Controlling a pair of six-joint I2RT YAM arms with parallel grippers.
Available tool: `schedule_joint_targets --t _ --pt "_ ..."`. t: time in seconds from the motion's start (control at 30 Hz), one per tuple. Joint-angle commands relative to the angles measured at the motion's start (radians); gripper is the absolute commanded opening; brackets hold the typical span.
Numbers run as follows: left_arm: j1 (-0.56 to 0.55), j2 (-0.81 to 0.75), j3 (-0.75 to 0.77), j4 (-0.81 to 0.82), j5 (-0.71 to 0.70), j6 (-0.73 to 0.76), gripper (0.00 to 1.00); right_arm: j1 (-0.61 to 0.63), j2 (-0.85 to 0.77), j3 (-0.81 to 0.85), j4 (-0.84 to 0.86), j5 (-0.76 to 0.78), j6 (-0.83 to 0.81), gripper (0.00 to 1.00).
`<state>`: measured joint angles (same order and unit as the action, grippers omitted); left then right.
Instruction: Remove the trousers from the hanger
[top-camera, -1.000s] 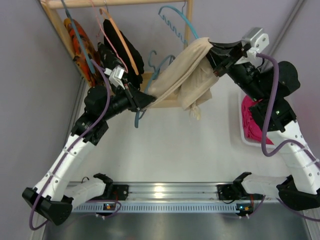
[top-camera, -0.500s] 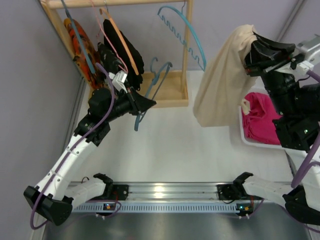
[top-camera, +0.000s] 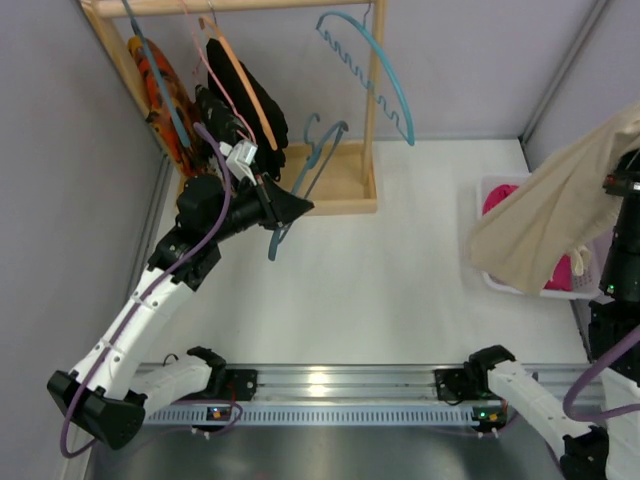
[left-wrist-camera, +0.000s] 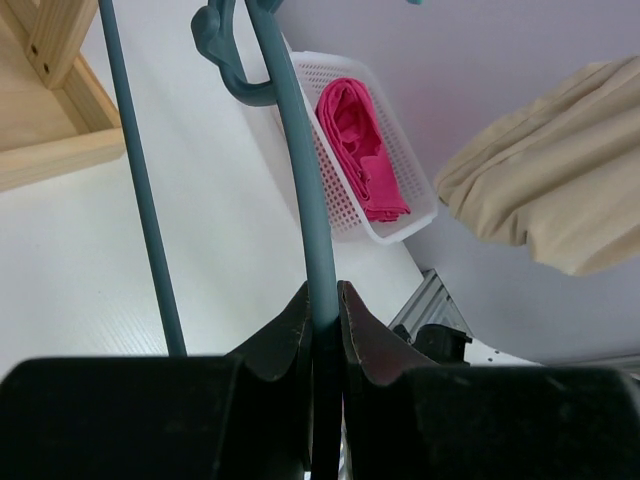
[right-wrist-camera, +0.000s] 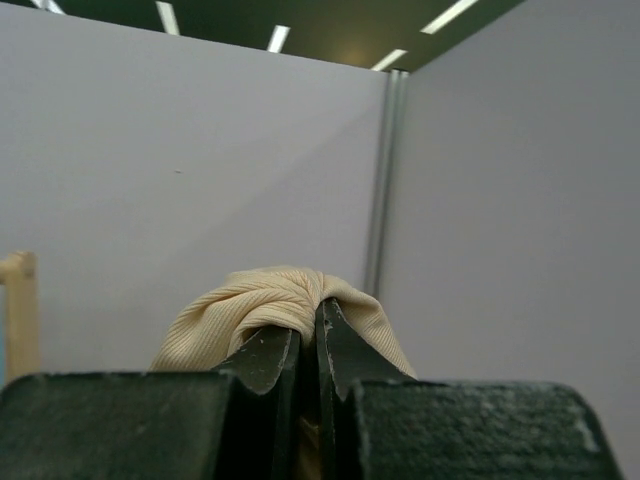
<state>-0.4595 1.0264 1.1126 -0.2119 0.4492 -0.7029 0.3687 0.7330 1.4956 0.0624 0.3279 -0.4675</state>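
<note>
Pale lilac walls all round, white table (top-camera: 400, 300) beneath. At the left gripper (left-wrist-camera: 322, 300): pinched tight on the thin rod of the teal hanger (left-wrist-camera: 300, 180), with nothing draped on it (bare along every part in view). Held out just in front of the wooden rack (top-camera: 340, 205), well above the table. At the right gripper (right-wrist-camera: 318, 335): clamped on a bunched fold of the beige trousers (right-wrist-camera: 270, 300), held high at the far right edge of the overhead view. Hanging from there in a loose drape above the white basket (left-wrist-camera: 345, 200), hiding part of the pink garment (left-wrist-camera: 360, 140) inside; impossible to tell whether touching it. Well apart from the hanger, so judged as good as done: off the hanger entirely. Left to do, probably: lowering and letting go of the trousers over the basket or the table, then setting the hanger down or back on the rack.
</note>
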Motion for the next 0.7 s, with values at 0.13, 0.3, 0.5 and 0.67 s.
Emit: schedule_joint_targets --t 0.13,0.3,0.5,0.67 --pt "-0.007 0.003 0.116 0.042 -0.009 0.065 0.00 -0.175 -0.050 -0.096 0.050 0.169 -0.155 0.00" --pt "-0.005 -0.005 0.130 0.042 -0.017 0.054 0.00 -0.209 0.003 -0.155 0.096 0.269 -0.272 0.00" --pt "-0.005 -0.034 0.139 0.042 -0.024 0.059 0.00 -0.309 0.089 -0.170 0.096 0.214 -0.245 0.00" --pt "-0.005 -0.063 0.153 0.043 -0.067 0.111 0.00 -0.580 0.150 -0.207 0.071 0.033 -0.103 0.00"
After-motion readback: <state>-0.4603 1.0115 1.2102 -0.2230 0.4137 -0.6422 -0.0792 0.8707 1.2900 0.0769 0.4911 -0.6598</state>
